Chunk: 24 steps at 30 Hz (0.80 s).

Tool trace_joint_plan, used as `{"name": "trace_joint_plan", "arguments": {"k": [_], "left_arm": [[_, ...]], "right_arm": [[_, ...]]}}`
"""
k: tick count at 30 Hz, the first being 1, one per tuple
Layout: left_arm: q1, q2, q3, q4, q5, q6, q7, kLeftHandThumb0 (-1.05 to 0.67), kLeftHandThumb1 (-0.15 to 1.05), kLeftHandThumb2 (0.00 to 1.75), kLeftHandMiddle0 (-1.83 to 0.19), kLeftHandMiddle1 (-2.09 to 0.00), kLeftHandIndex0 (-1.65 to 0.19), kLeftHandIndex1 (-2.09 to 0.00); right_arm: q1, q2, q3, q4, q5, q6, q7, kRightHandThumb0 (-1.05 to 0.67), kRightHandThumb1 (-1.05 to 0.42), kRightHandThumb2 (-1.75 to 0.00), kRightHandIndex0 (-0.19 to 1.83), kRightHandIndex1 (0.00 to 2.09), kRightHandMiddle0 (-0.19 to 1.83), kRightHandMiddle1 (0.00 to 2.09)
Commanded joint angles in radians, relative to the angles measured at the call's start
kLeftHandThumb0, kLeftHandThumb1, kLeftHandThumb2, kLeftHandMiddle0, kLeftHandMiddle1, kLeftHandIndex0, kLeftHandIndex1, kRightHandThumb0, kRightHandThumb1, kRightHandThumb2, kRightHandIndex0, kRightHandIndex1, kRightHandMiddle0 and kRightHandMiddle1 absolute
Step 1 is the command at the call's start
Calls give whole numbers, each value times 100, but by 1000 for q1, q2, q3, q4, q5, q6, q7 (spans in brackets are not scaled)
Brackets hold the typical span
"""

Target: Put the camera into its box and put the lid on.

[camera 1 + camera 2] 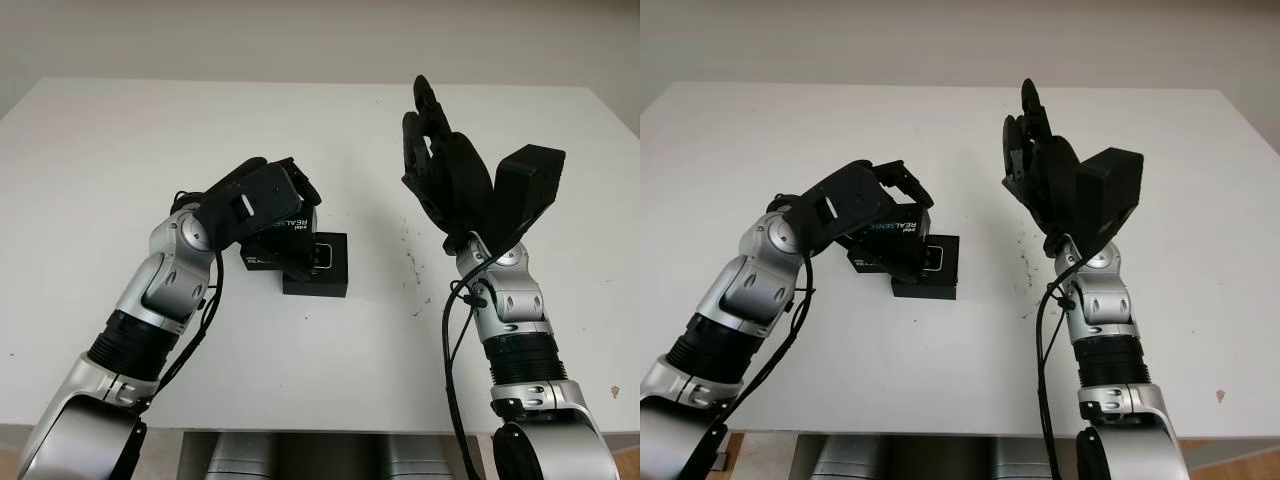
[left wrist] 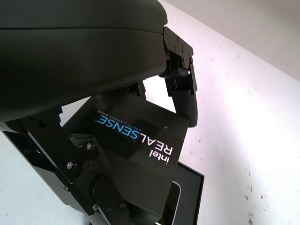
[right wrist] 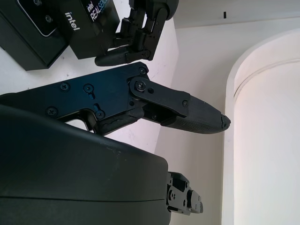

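Presently the left hand (image 1: 268, 200) grips the printed lid (image 2: 136, 145) tilted over the open box (image 1: 318, 268) mid-table, camera (image 1: 322, 255) seemingly seated inside, right hand (image 1: 440, 165) raised open alongside; level the lid and square its edges before lowering.

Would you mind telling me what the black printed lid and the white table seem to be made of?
Black printed lid, held by the left hand: likely matte cardboard, with flat panels and crisp printing. White table: probably smooth laminate, faintly scuffed. Right hand is raised, open.
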Motion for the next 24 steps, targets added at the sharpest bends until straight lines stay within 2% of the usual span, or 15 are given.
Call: {"name": "trace_joint_plan", "arguments": {"k": [1,7,18,24], "left_arm": [[-28,6,-10,6,3,12,-17,-13,93,5,-51,-160,-33,-145],[-24,13,-13,13,1,-34,-30,-14,92,5,-49,-154,-37,-146],[-26,-12,-32,-44,5,49,-58,-14,92,5,-55,-157,-36,-152],[-32,-42,-40,-7,3,29,-29,-12,93,6,-47,-153,-33,-148]], "right_arm": [[-4,12,-1,4,-4,-13,-10,-71,-105,-73,-19,0,-19,0],[-2,20,-2,7,-5,-23,-25,-71,-105,-72,-19,0,-19,0],[-3,13,3,8,-24,-38,-17,-72,-105,-68,-19,0,-19,0],[0,12,10,4,-38,-45,-11,-71,-105,-68,-19,0,-19,0]]}}
